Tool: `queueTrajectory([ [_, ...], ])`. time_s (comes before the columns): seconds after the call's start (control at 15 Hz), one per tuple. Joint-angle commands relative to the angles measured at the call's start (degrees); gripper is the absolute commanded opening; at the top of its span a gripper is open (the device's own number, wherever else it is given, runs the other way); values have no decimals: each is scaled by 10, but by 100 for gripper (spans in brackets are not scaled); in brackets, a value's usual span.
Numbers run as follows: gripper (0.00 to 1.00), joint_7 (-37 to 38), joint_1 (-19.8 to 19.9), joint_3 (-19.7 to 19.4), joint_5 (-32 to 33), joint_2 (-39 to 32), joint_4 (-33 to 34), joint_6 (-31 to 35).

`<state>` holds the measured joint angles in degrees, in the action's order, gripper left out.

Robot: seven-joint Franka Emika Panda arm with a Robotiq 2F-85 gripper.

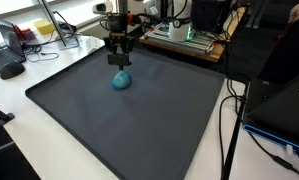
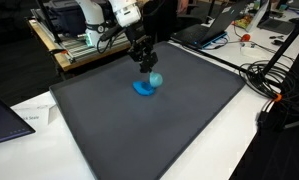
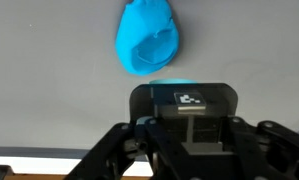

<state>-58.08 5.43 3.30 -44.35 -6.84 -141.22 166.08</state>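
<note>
A crumpled bright blue soft object (image 1: 121, 80) (image 2: 146, 86) lies on the dark grey mat (image 1: 139, 125) (image 2: 179, 125). It is near the mat's far side in both exterior views. My gripper (image 1: 119, 63) (image 2: 148, 70) points down at a slant right over it, jaws partly open, with the fingertips at the object's top edge. In the wrist view the blue object (image 3: 147, 38) fills the upper middle. Its lower edge is in plain view just above my gripper (image 3: 179, 92).
The mat covers most of a white table (image 1: 64, 55). A keyboard and mouse (image 1: 11, 68) sit at one corner, with equipment racks (image 1: 184, 35) (image 2: 74, 35) behind the arm. Black cables (image 1: 229, 120) (image 2: 274, 85) run along the mat's edge, and a laptop (image 2: 9, 110) lies nearby.
</note>
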Motion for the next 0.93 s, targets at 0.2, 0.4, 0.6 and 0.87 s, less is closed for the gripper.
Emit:
queueTrajectory([
  [0.2,22,-73,6,17,-92,1,0,27],
  [0.4,22,-53,0,2,-41,12,-3,44],
  [0.6,22,-20,-5,-16,31,21,-2,48],
  [0.87,22,62,-13,-50,188,33,6,23],
])
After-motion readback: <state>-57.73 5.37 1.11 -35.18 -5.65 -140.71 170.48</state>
